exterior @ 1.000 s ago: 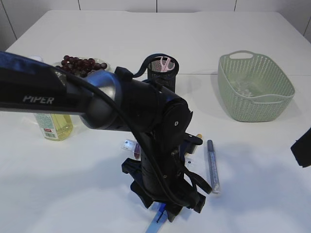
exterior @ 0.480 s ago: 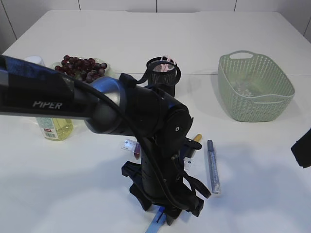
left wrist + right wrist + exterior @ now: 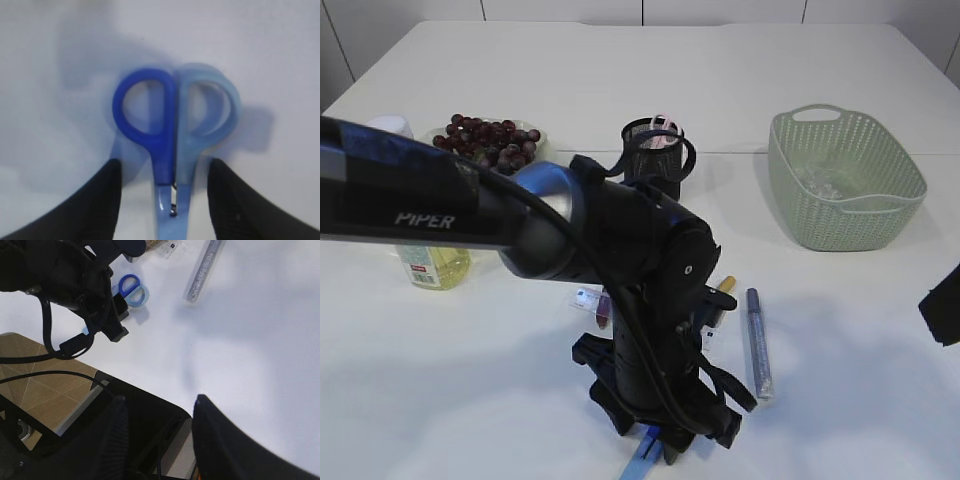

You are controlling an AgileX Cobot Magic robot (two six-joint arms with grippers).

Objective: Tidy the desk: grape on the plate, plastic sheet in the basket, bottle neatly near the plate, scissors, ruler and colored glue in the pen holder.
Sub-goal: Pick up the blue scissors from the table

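Blue scissors (image 3: 172,115) lie flat at the table's front edge (image 3: 640,458), also in the right wrist view (image 3: 132,289). My left gripper (image 3: 165,162) points down over them (image 3: 658,438), open, one finger on each side of the shank just below the handle loops, with gaps on both sides. My right gripper (image 3: 160,399) hangs open and empty above the table's edge. A silver glitter glue pen (image 3: 757,342) lies right of the left arm. Grapes (image 3: 485,135) sit on the plate (image 3: 538,133). The bottle (image 3: 430,265) stands at the left. The black mesh pen holder (image 3: 655,160) holds something pink.
The green basket (image 3: 845,185) at the back right holds a clear plastic sheet (image 3: 820,180). A yellow-capped pen (image 3: 724,288) and a clear labelled piece (image 3: 588,298) peek from behind the left arm. I cannot make out the ruler.
The left arm's bulk has shifted slightly, uncovering more of the pen holder. Its gripper has stayed over the scissors. The right arm has not moved.
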